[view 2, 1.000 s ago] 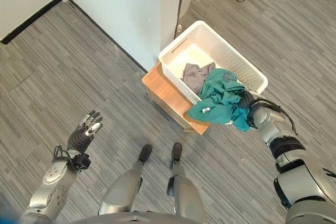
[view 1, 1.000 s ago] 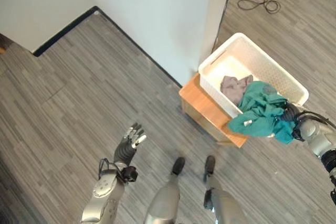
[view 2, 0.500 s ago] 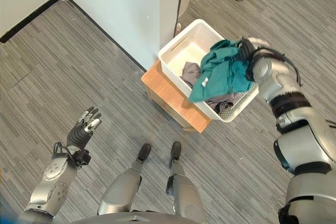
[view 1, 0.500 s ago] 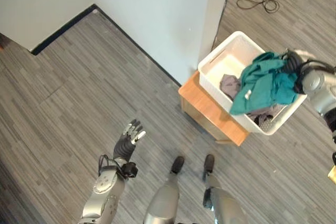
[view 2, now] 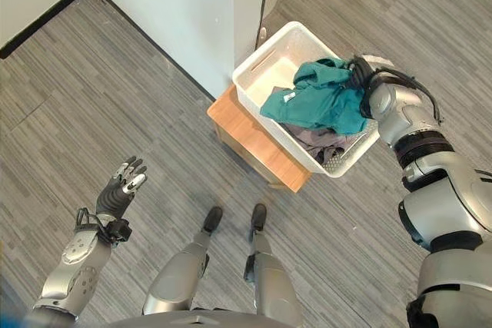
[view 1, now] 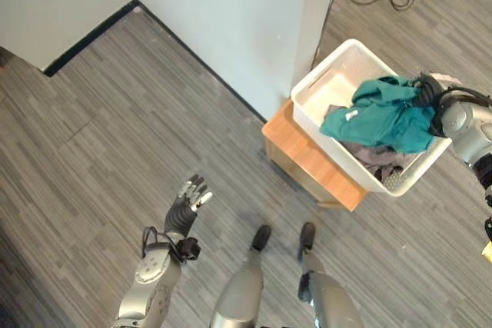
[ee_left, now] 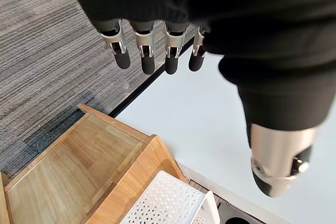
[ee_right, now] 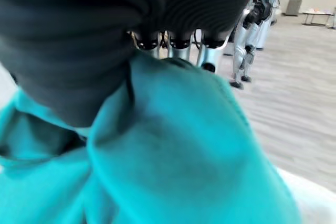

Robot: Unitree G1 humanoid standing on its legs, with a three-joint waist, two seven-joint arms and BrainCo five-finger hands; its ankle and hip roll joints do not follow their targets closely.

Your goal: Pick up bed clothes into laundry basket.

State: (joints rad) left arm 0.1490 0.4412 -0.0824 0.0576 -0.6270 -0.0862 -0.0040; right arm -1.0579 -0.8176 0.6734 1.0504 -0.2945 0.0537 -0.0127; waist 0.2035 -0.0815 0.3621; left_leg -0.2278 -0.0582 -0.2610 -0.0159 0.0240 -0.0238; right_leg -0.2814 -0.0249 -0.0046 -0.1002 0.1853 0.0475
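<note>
I see my right hand [view 2: 360,76] at the far right rim of the white laundry basket [view 2: 257,76], its fingers curled into a bunched teal garment [view 2: 315,104]. In the right wrist view the teal cloth lies pressed against the palm, with the fingers bent over its top fold. The garment hangs over the inside of the basket, spread across the right half, and I cannot tell whether its lower edge rests on the grey clothing [view 2: 317,140] lying under it in the basket. The basket sits on a low wooden stand [view 2: 246,137], overhanging the stand's right edge, beside a white wall [view 1: 231,28]. My left hand [view 1: 187,203] is raised over the grey plank floor [view 1: 100,136], well apart from the basket, fingers straight and slightly spread, holding nothing.
</note>
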